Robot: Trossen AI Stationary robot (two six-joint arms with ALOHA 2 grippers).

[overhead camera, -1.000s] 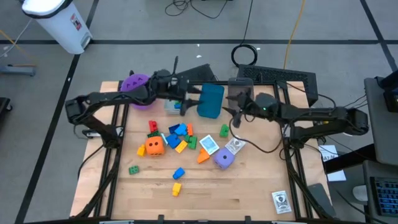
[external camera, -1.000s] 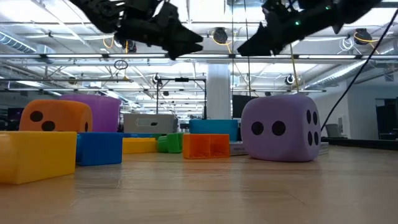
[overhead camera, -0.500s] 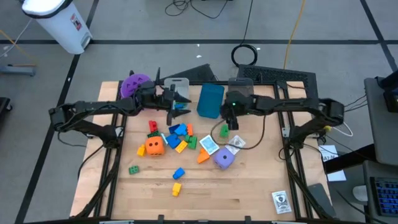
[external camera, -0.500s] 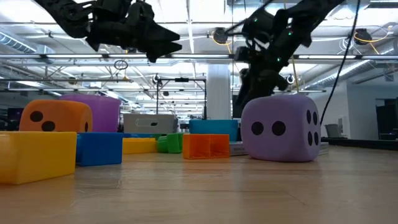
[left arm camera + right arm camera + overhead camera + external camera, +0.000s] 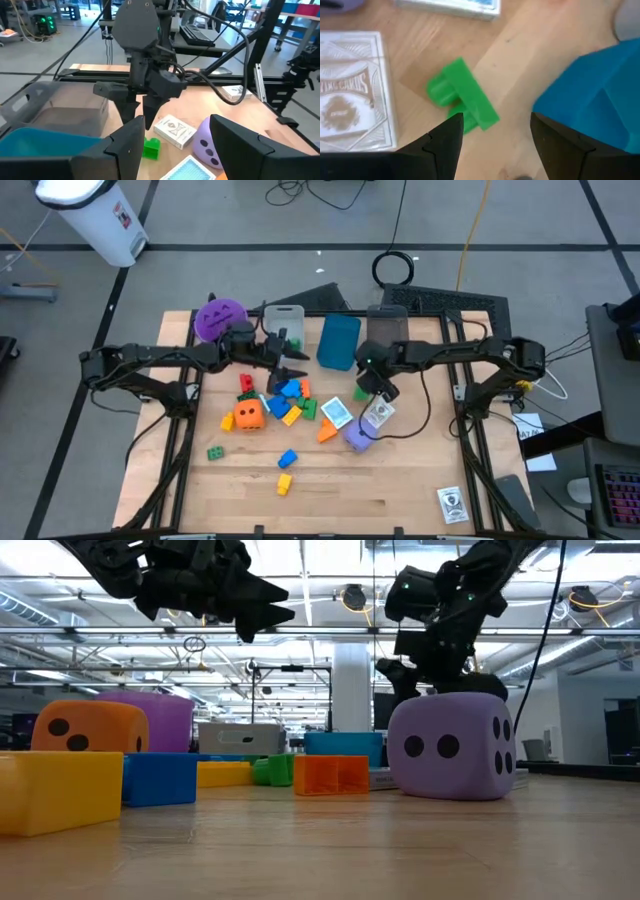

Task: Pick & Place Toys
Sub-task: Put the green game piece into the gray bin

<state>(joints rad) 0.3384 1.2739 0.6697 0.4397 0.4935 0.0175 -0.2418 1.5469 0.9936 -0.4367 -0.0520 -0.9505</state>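
Note:
The toys lie loose on the wooden table: a pile of coloured bricks [image 5: 286, 395], an orange die [image 5: 248, 416], a purple die [image 5: 357, 437] and a single green brick [image 5: 462, 95]. My right gripper [image 5: 376, 388] slants down just above that green brick, open; in the right wrist view [image 5: 492, 145] its fingers stand apart on the near side of the brick without touching it. My left gripper [image 5: 297, 358] hangs open above the table, by the pile's far edge, pointing toward the right arm [image 5: 142, 75]. It holds nothing.
A blue bin [image 5: 338, 340] and a grey bin [image 5: 283, 317] stand at the back, a purple cup [image 5: 218, 318] at the back left. Two card boxes [image 5: 337, 412] [image 5: 379, 412] lie beside the green brick. Single bricks [image 5: 215, 452] [image 5: 287, 457] [image 5: 283, 483] lie toward the near edge.
My right gripper has come down toward the green brick, tipping from nearly level to slanting down and rolling about its own axis; it stays open. My left gripper has drawn back toward the table's left and near edges and sunk a little, still open. No toy has moved.

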